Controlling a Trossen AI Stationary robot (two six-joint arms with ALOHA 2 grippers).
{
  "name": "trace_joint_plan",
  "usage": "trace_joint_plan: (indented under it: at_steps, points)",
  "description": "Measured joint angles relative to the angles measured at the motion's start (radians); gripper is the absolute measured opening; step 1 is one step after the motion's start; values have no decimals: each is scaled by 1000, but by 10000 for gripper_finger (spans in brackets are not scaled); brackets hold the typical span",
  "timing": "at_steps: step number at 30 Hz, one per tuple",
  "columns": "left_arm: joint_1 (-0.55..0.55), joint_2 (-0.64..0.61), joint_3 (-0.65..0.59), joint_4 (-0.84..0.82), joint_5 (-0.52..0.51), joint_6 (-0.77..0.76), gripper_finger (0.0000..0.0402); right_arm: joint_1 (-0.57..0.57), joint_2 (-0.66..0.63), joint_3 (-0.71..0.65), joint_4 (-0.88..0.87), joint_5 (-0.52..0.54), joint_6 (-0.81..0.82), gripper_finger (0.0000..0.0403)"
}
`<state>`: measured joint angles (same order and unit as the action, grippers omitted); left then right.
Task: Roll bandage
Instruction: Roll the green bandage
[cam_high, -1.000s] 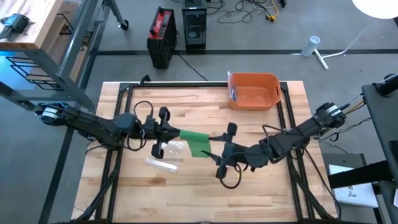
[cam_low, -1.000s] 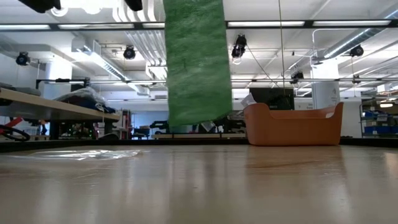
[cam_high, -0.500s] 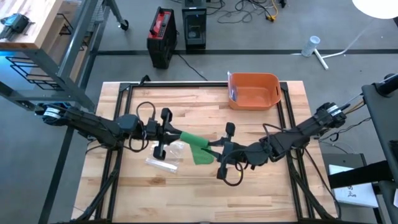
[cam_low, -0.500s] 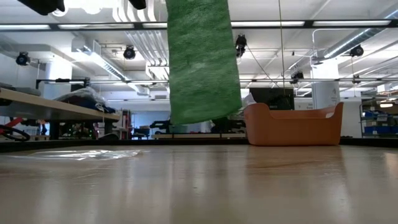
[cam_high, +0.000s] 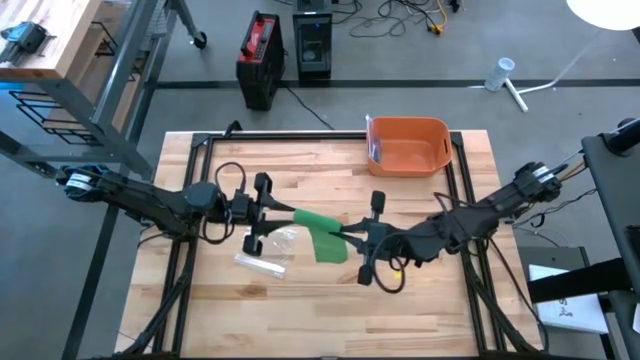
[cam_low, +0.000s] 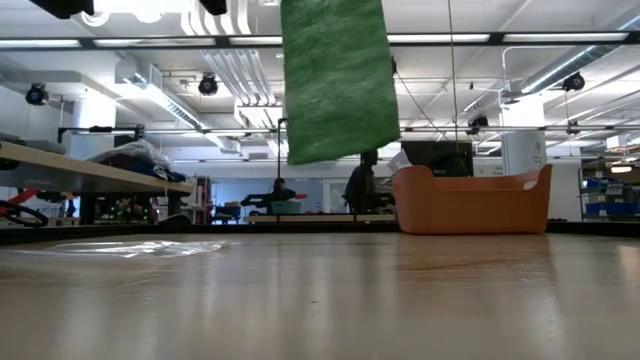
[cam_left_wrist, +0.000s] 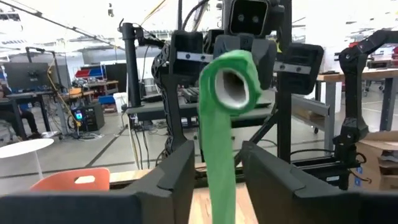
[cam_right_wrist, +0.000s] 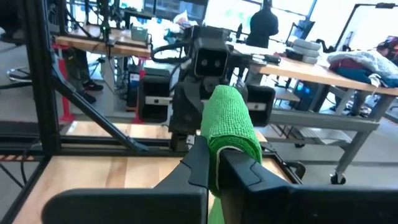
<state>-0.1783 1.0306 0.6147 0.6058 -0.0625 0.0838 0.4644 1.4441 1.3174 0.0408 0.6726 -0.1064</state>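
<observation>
- While right gripper (cam_right_wrist: 214, 163) fingers pinch the green elastic bandage roll (cam_high: 322, 236) mid-air over the wooden table (cam_high: 440, 310), left gripper (cam_left_wrist: 214, 163) stands spread around it, not gripping.
- Step: mid-roll handover, loose tail hanging.
- Next: probably left re-grips, right turns roll.

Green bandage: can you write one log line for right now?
green bandage: off table, tail hanging | right gripper: shut on it | left gripper: open around it

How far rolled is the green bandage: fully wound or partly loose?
Partly loose: the green bandage hangs as a flat strip above the table.
</observation>
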Motion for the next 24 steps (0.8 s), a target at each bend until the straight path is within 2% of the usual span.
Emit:
trace_joint_plan:
  at_steps: [9,16,20,22,24]
  points:
    - [0,80,0,54,-2,-94,184,0,-2,0,4,-53,-15,8]
    - [0,178,0,160,-2,-97,197,-1,-2,0,28,-98,-38,8]
    - [0,242,0,220,0,-81,167,-2,-2,0,32,-99,-45,8]
    - [0,268,8,225,3,-73,126,-2,-2,0,34,-99,-44,8]
    - [0,293,19,223,23,-84,67,-2,-2,0,43,-98,-48,8]
